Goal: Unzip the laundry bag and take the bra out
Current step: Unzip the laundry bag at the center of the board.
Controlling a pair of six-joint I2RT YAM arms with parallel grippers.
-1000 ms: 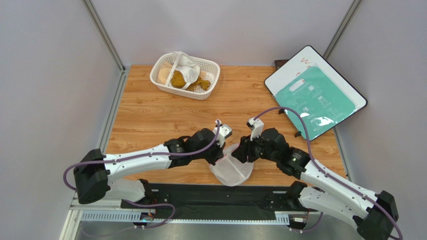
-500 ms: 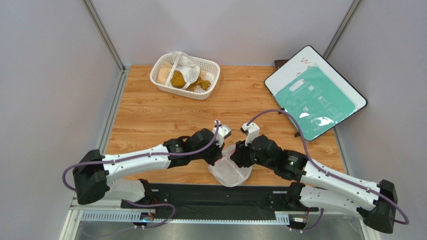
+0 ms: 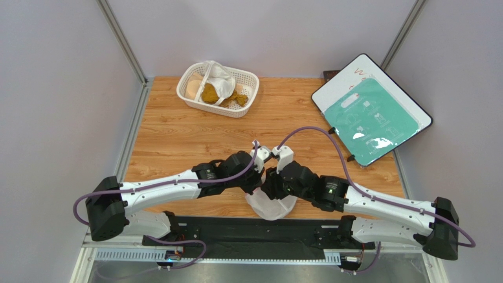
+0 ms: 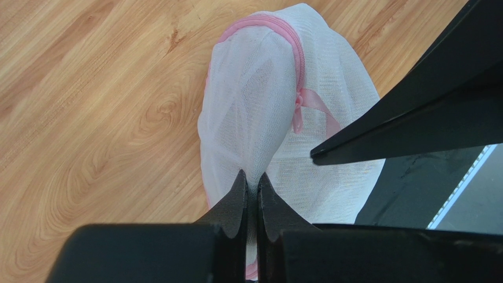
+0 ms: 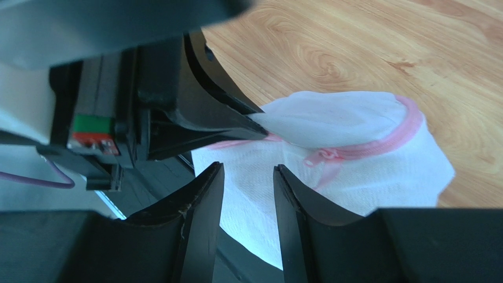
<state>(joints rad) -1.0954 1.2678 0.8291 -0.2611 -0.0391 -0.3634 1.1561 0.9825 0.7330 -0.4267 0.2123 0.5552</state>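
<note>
Since a second ago the right arm has swung in toward 9 o'clock, so the right gripper [image 3: 273, 181] now sits just beside the left gripper [image 3: 255, 180] over the laundry bag [image 3: 273, 206]. The bag has kept its place at 6 o'clock on the table [image 3: 189, 135], at the near edge in front of the arm bases. The left gripper is clamped shut on a fold of the bag's white mesh (its fingertips [image 4: 242, 180] meet with cloth pinched between them), lifting that part into a dome. The right gripper's jaws stand partly apart just above the bag, gripping nothing. The pink zipper [image 5: 378, 147] runs closed around the rim, its pull [image 5: 313, 158] lying toward 1 o'clock of the right fingertips. The bra cannot be made out through the mesh. A white basket [image 3: 247, 79] of cloths sits at 11 o'clock, and a board [image 3: 372, 115] at 2 o'clock.
</note>
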